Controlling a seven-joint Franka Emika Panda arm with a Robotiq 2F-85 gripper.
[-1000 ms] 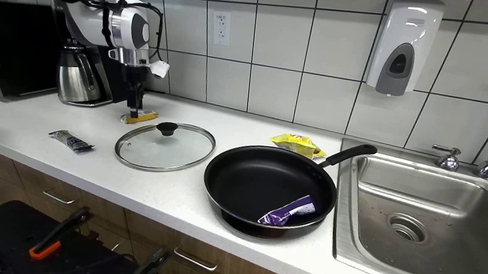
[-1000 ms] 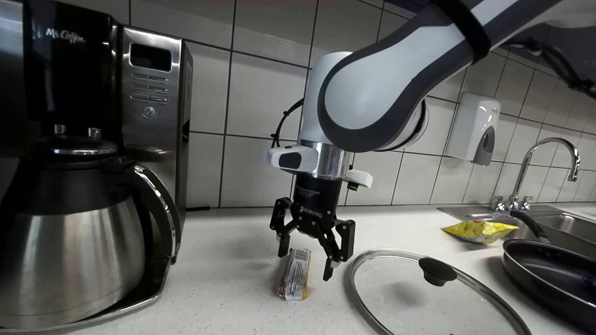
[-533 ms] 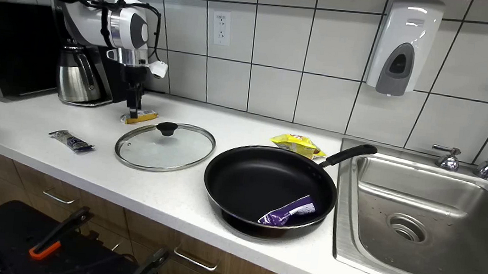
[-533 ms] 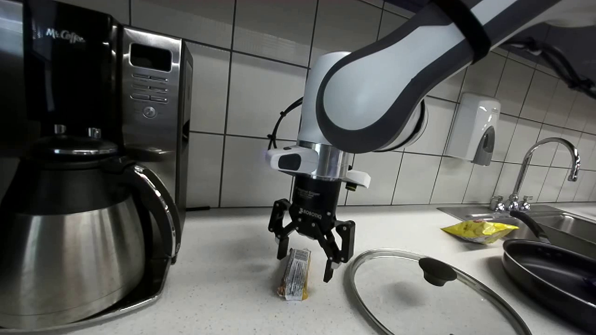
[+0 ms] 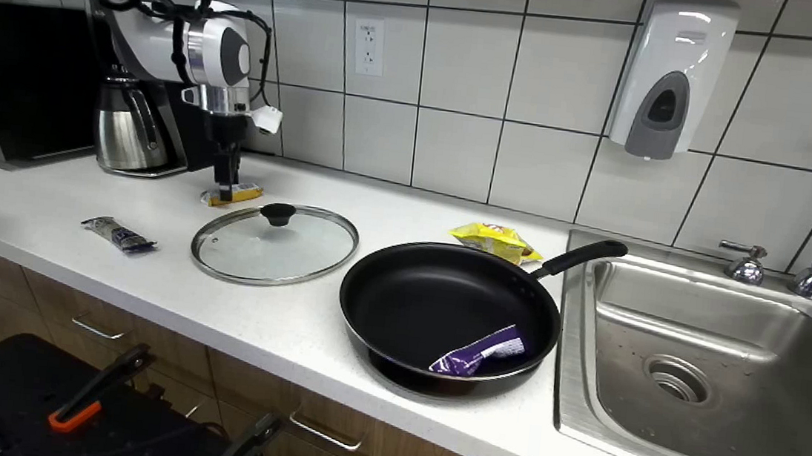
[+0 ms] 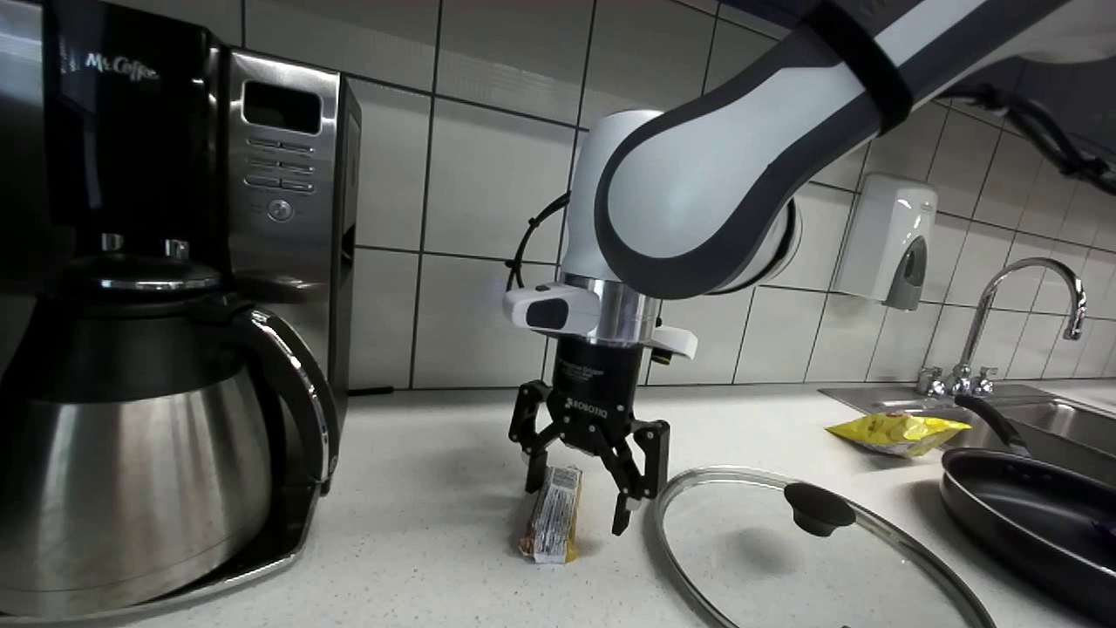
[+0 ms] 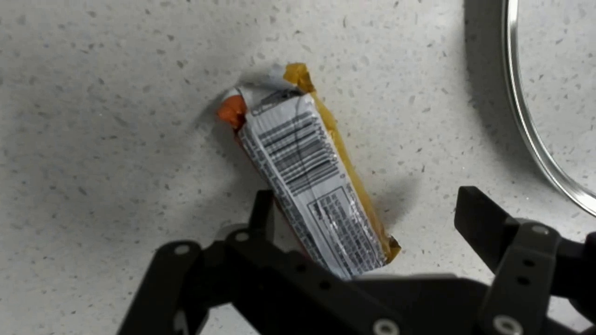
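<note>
The gripper [image 6: 577, 504] has its jaws wide apart and empty over a bar [image 7: 321, 186] on the counter [image 6: 418, 488]. Only the wrist view makes out the bar's barcode [image 7: 299, 153]; there, one finger [image 7: 261, 211] sits by the bar's edge, contact unclear, the other finger [image 7: 479, 214] well off. The lid [image 5: 273, 254] lies near; the wrist view catches just its rim [image 7: 526, 125], both exterior views its knob [image 6: 818, 508]. Pan [image 5: 407, 295], bag [image 5: 496, 241] and pot [image 6: 139, 480] show in both exterior views; a dark packet [image 5: 118, 234] and, clearly, the pan's purple packet [image 5: 477, 352] in an exterior view only.
</note>
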